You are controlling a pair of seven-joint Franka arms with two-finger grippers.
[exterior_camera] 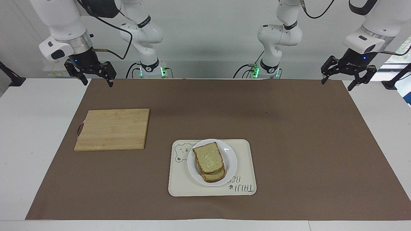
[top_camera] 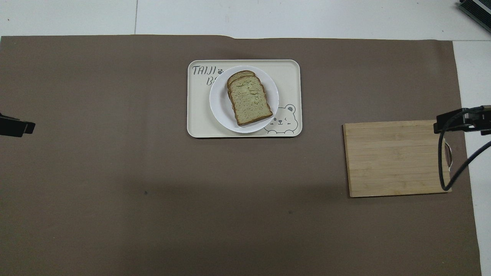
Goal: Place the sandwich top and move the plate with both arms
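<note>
Both black 2-finger claws, left gripper and right gripper, hang open, empty, well apart from the pale greenish-tan sandwich top on the small round white plate.

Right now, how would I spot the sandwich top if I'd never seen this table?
Find the cream tray with the bear drawing on the brown mat. A round white plate sits on it. The sandwich top is the upper of two stacked slices there, greenish-tan with a dark crust.

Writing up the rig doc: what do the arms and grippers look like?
Two white jointed arms with grey joint caps, black cables looped along them, green lights at the bases. Each ends in a black two-fingered gripper with a small blue light: left gripper, right gripper.
</note>
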